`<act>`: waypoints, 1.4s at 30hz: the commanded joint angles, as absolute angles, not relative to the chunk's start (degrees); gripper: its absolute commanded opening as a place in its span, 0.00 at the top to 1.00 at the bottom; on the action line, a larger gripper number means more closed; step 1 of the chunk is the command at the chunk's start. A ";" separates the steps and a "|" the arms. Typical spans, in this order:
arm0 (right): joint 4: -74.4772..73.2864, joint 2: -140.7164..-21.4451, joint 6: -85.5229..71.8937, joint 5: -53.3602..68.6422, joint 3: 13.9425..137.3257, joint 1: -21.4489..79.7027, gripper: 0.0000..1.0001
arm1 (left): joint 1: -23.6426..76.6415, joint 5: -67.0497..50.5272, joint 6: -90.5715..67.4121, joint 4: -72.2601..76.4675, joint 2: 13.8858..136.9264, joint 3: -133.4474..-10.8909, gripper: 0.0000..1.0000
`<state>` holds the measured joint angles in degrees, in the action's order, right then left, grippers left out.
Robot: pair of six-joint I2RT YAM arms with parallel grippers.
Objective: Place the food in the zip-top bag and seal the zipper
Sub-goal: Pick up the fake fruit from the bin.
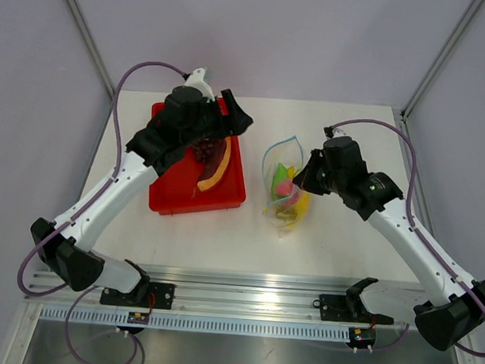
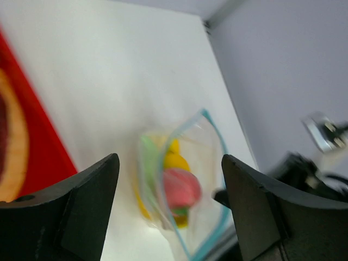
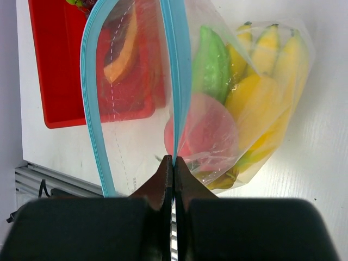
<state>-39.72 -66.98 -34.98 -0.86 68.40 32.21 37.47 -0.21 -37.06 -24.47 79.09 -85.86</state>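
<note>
The white worktop (image 1: 345, 264) carries a red tray (image 1: 168, 200) on its left half. Just right of the tray lies the zip-top bag (image 1: 282, 185), its mouth gaping towards the far edge. The left end effector (image 2: 169, 163) hangs over the tray's far right corner, its jaws spread wide with nothing between them. The right end effector (image 3: 173, 163) is pressed together, pinching the zipper (image 3: 175, 81) on the right side of the mouth. Inside the bag sit a yellow banana bunch (image 3: 272, 60), a pinkish-red round fruit (image 3: 204, 130) and a green piece (image 3: 209, 65). An orange papaya slice (image 1: 216, 170) and purple grapes (image 1: 203, 152) lie on the tray.
</note>
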 commanded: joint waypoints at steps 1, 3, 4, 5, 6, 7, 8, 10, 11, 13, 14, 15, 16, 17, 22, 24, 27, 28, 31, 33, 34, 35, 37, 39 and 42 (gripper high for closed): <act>-41.22 -65.30 -34.02 -1.41 70.57 32.34 1.00 | 28.85 3.24 -37.26 -26.18 81.11 -84.99 0.21; -42.45 -65.30 -33.49 -0.88 71.80 32.34 1.00 | 25.94 5.70 -37.00 -28.12 82.96 -85.86 0.20; -42.63 -65.13 -33.40 -0.70 71.89 32.43 1.00 | 24.01 9.54 -36.48 -29.00 84.27 -86.39 0.17; -42.71 -64.69 -33.22 -0.88 71.98 32.34 1.00 | 23.21 12.10 -36.04 -30.48 86.29 -87.61 0.13; -42.80 -64.60 -33.05 -1.23 71.98 32.43 1.00 | 22.68 14.74 -34.99 -31.19 87.79 -88.24 0.08; -43.06 -64.60 -32.96 -1.58 71.98 32.43 1.00 | 21.37 18.25 -34.63 -32.94 89.19 -89.29 0.04; -43.07 -64.95 -32.70 -1.76 71.98 32.34 1.00 | 20.57 19.67 -34.72 -34.18 92.43 -91.91 0.04; -43.07 -65.65 -32.35 -2.02 72.07 32.43 1.00 | 18.38 22.74 -35.15 -35.85 95.26 -94.03 0.05; -43.15 -65.92 -32.26 -1.93 71.98 32.43 1.00 | 17.67 23.89 -35.68 -36.12 96.75 -95.44 0.07; -42.98 -66.53 -31.99 -1.93 71.98 32.34 1.00 | 15.83 27.23 -36.47 -35.43 100.36 -96.24 0.10; -42.89 -67.06 -31.56 -2.02 72.24 32.43 1.00 | 15.21 27.77 -36.65 -35.25 101.50 -96.68 0.11; -43.15 -67.41 -31.20 -3.24 72.51 32.34 1.00 | 14.51 27.95 -36.56 -35.24 104.56 -98.33 0.12; -43.76 -67.76 -30.85 -4.03 72.86 32.43 1.00 | 12.76 27.69 -36.39 -35.85 106.24 -99.39 0.13; -44.03 -68.20 -30.24 -4.74 73.47 32.43 1.00 | 12.05 27.69 -36.21 -36.64 108.00 -101.14 0.14; -44.91 -70.74 -28.39 -6.68 75.14 32.34 1.00 | 7.83 26.98 -37.26 -38.07 117.06 -108.90 0.16; -44.74 -71.71 -28.13 -6.68 75.50 32.26 1.00 | 6.95 27.16 -39.45 -35.09 116.81 -107.06 0.19; -44.12 -73.39 -27.95 -6.33 75.76 32.34 1.00 | 6.42 27.42 -42.70 -29.89 116.98 -103.80 0.20; -43.95 -74.17 -27.69 -6.33 75.85 32.34 1.00 | 6.33 27.77 -43.32 -28.75 117.42 -103.62 0.19; -43.77 -75.23 -27.42 -6.59 76.46 32.34 1.00 | 6.07 28.39 -45.61 -29.26 120.05 -105.29 0.13; -43.68 -75.67 -27.33 -6.59 76.82 32.26 1.00 | 5.98 27.86 -47.10 -28.83 121.37 -105.65 0.11; -43.68 -76.02 -27.16 -6.68 76.90 32.26 1.00 | 5.98 27.86 -47.54 -28.05 121.81 -105.56 0.09; -43.68 -76.20 -27.16 -6.68 76.99 32.34 1.00 | 5.98 27.86 -48.16 -27.69 122.08 -105.38 0.09; -43.68 -76.55 -27.25 -6.77 77.08 32.34 1.00 | 5.80 27.60 -49.83 -27.60 122.96 -105.38 0.09; -43.77 -76.55 -27.25 -6.85 77.08 32.34 1.00 | 5.89 27.16 -50.97 -28.04 123.31 -104.95 0.09; -43.77 -76.90 -27.42 -6.94 76.91 32.26 0.99 | 5.98 26.37 -51.50 -27.60 122.87 -103.02 0.09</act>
<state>-44.45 -76.47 -28.27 -5.45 74.67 32.21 6.04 25.74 -48.73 -30.76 123.66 -103.53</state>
